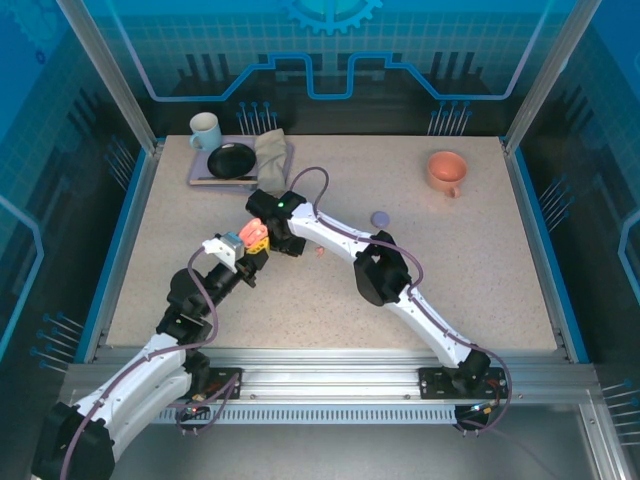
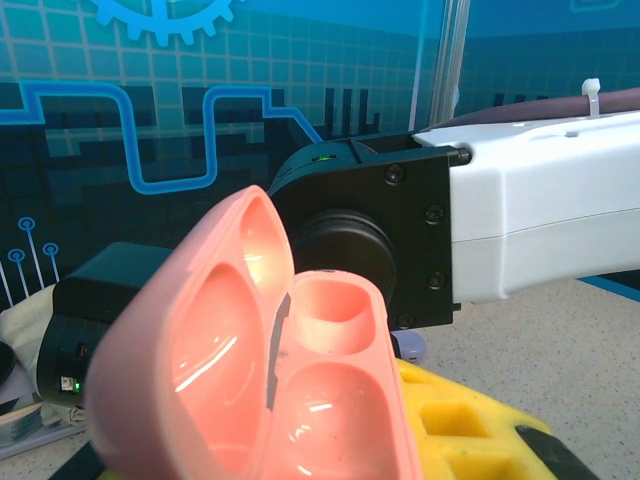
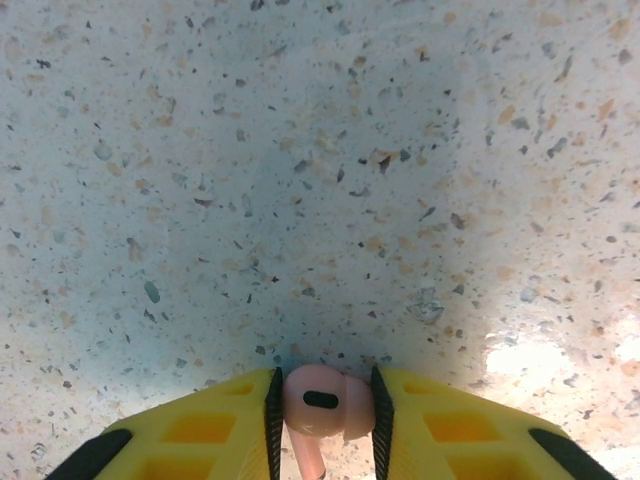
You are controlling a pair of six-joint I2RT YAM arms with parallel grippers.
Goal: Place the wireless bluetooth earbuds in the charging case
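Note:
An open salmon-pink charging case (image 2: 300, 400) fills the left wrist view. My left gripper (image 2: 330, 440) is shut on it, with one yellow finger (image 2: 470, 420) showing at the lower right, and both wells of the case are bare. My right gripper (image 3: 322, 410) points straight down close over the table, its black pads still open on both sides of a salmon-pink earbud (image 3: 322, 400) whose stem hangs down. In the top view the left gripper (image 1: 240, 250) and right gripper (image 1: 258, 234) meet at centre-left. Another pink earbud (image 1: 318, 252) lies loose on the table just right of them.
A small lilac object (image 1: 379, 218) lies mid-table and shows behind the case as a lilac object (image 2: 410, 345). At the back left stand a pale mug (image 1: 205, 130), a black plate (image 1: 232, 160) and a folded cloth (image 1: 270, 155). An orange cup (image 1: 445, 172) sits back right.

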